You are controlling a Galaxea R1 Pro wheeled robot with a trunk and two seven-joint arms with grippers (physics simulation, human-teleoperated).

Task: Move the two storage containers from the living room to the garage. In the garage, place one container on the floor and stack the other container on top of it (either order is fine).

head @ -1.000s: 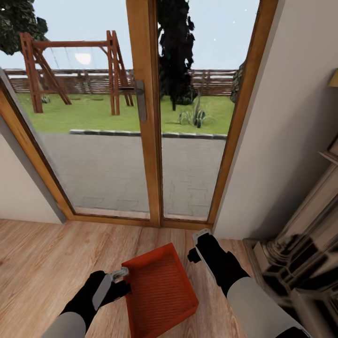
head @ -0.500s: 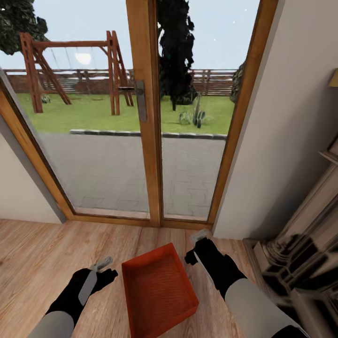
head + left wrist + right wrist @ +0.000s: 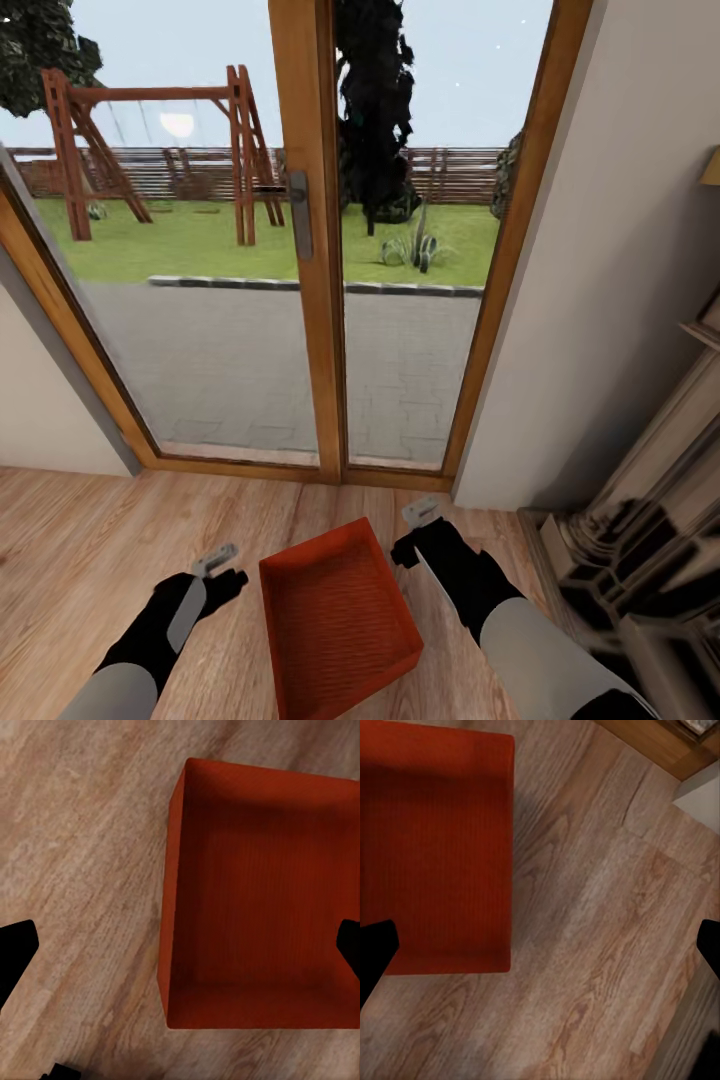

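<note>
Standing at the pick-up step, by the look of it: 1 shallow orange-red open-top storage container with a ribbed bottom [image 3: 338, 618] on the light wood-plank floor [image 3: 90, 560] of the living room, just short of the wood-framed glass doors [image 3: 310, 250], untouched by either pincer. Nothing carried yet, so the garage part of the task not begun.

Flanking that container, 2 black-sleeved arms. Left gripper [image 3: 213, 561] beside the container's left wall, clear of it, fingers pointing up toward the doors. Right gripper [image 3: 420, 512] off the container's far right corner, likewise apart, forearm running back and down to the right of the container. In the left wrist view, dark fingertips [image 3: 16, 949] at both picture edges with the container [image 3: 259, 896] and bare planks between them: spread wide, released, holding nothing. In the right wrist view, the same spread fingertips [image 3: 375, 945], with the container's [image 3: 431, 840] near wall and open floor [image 3: 600, 945] between: also released.

Next move, as judged: bringing each pincer inward and down over a low side wall, then pinching the rim on 2 opposite sides before any lift. Exact height of the fingertips above the rim hard to judge from here, possibly a little high.
</note>
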